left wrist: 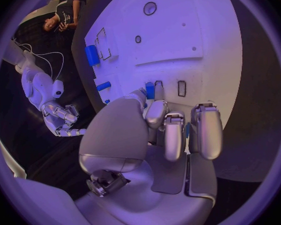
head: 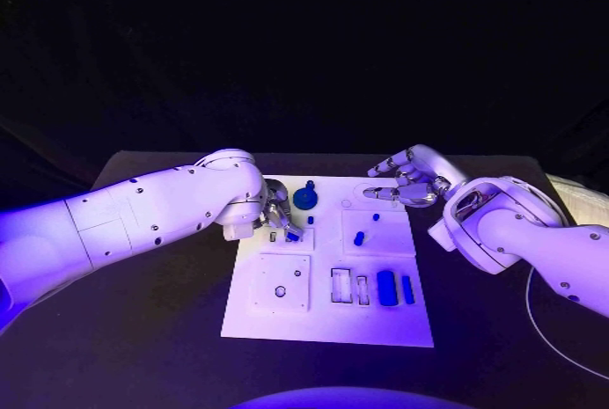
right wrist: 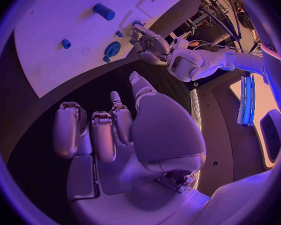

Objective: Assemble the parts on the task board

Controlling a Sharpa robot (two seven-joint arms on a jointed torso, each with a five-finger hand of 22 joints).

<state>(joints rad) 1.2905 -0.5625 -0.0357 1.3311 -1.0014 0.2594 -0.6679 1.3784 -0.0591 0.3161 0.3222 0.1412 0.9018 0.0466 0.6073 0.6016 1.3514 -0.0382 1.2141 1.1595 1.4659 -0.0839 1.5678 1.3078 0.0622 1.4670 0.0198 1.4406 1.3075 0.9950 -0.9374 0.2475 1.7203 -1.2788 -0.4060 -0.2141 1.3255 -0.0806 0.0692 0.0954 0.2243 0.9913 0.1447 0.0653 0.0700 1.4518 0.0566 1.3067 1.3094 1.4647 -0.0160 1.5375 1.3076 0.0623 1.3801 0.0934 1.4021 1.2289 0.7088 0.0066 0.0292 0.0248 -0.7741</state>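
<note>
Task board (head: 327, 321) unlabelled, left hand (head: 279, 217) pinching blue part (head: 292, 237), right hand (head: 408, 182) released

The task board (head: 327, 317) looks like smooth white plastic, a bit shiny. The small blue parts (head: 385, 288) look like smooth plastic too. Each robot hand (head: 407, 182) is shiny silver metal. The counter (head: 165, 339) is black and matt.

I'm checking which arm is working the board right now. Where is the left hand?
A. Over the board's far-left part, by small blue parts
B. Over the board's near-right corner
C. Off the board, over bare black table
A: the left hand is over the task board's far-left area, fingers at a small blue part.
</note>
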